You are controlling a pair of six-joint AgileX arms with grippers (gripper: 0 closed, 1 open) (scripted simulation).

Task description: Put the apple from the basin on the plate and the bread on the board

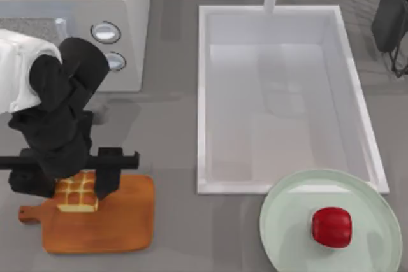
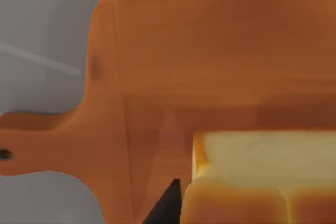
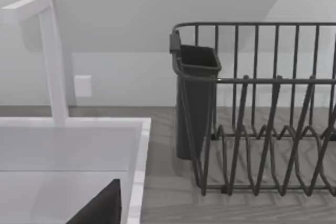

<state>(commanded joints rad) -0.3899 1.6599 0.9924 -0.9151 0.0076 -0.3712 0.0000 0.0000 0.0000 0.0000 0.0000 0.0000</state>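
The left gripper (image 1: 81,179) is closed, its fingers either side of the small golden-brown grid-scored bread (image 1: 77,192), which is held just above the orange-brown wooden cutting board (image 1: 121,218), near its handle end. Directly beneath, the loaf only needs lowering onto the board and letting go. Far right, the glossy red apple (image 1: 331,227) sits on the mint-green round plate (image 1: 287,211) beside the white rectangular basin (image 1: 203,93). The right arm (image 1: 390,11) is out of the top view.
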